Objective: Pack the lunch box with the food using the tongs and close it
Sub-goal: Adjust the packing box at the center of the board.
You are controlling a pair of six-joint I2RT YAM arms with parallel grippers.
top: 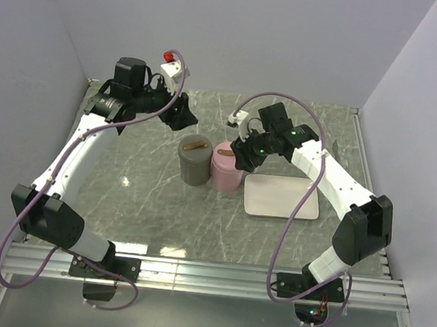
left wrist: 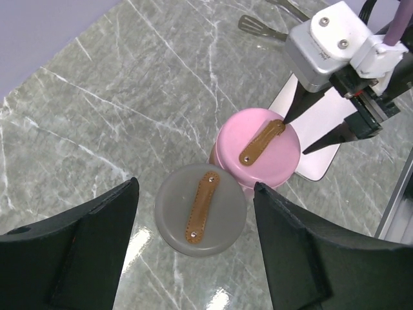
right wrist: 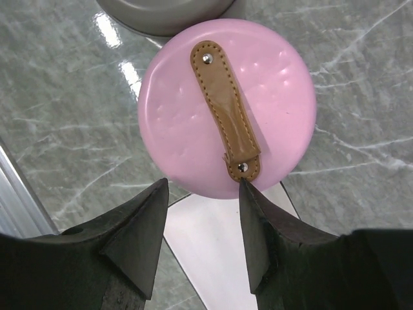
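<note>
well, we see both grippers with jaws apart and holding nothing. the right gripper [right wrist: 202, 187] hangs low over the closed pink container [right wrist: 284, 97], one fingertip [right wrist: 258, 226] at the end of its brown strap [right wrist: 222, 106], while the left gripper [left wrist: 195, 187] hovers well above the closed grey container [left wrist: 226, 216] just beside it. the tongs [left wrist: 260, 27] lie on the table [top: 145, 187] beyond the white tray [top: 281, 197].

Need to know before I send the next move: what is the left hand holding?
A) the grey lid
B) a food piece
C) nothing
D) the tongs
C: in the left wrist view the left hand is open and empty, its fingers spread wide above the grey lid.
</note>
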